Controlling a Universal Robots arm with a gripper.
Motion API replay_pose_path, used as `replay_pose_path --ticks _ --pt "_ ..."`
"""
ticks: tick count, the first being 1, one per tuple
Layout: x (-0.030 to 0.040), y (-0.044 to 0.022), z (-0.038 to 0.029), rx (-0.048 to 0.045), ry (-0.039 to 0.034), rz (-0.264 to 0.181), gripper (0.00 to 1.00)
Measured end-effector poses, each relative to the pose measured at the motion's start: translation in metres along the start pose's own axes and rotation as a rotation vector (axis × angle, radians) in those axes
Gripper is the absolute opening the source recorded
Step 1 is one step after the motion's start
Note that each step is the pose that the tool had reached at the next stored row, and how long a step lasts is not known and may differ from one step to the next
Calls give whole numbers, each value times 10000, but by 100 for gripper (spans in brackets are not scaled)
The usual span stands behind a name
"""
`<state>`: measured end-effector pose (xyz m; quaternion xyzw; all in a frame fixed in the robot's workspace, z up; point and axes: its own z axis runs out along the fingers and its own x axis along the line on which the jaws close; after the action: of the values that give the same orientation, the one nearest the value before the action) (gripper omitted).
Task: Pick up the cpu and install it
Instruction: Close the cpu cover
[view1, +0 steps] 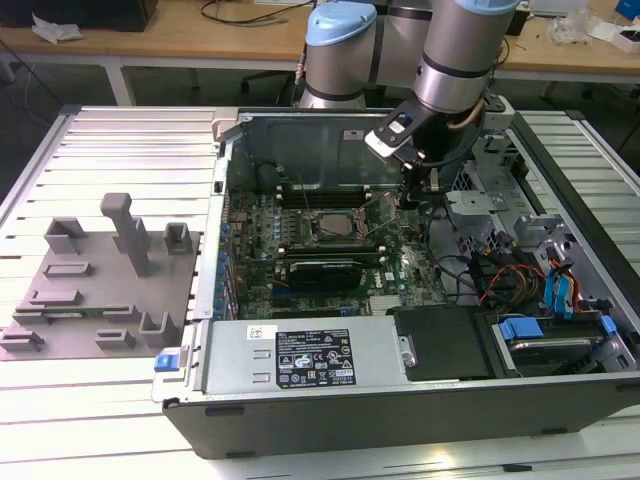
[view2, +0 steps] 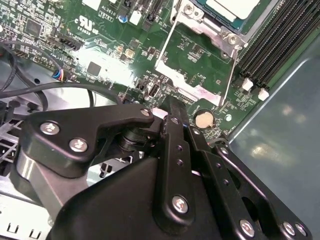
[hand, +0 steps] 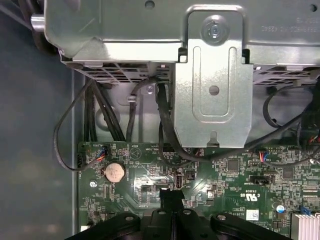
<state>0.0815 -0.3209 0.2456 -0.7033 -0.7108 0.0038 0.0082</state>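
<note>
We note cpu (view2: 239, 7) sitting in socket (view2: 220, 34). Gripper (view1: 413, 192) low over motherboard (view2: 100, 30), near coin cell (hand: 113, 172); fingers (hand: 166, 197) closed together, gripping nothing.

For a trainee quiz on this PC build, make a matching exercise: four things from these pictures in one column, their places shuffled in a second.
1. cpu
2. coin cell
3. grey fixture tray
4. power supply

A. outside the case, at the exterior view's left
B. in the motherboard socket
C. along the case's near wall, white label on top
D. on the green board, near the gripper

Pairs: 1-B; 2-D; 3-A; 4-C
</note>
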Motion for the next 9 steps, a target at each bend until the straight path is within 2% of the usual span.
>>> replay_pose_path --ticks 9 --pt "80 -28 38 -1 1 2 11"
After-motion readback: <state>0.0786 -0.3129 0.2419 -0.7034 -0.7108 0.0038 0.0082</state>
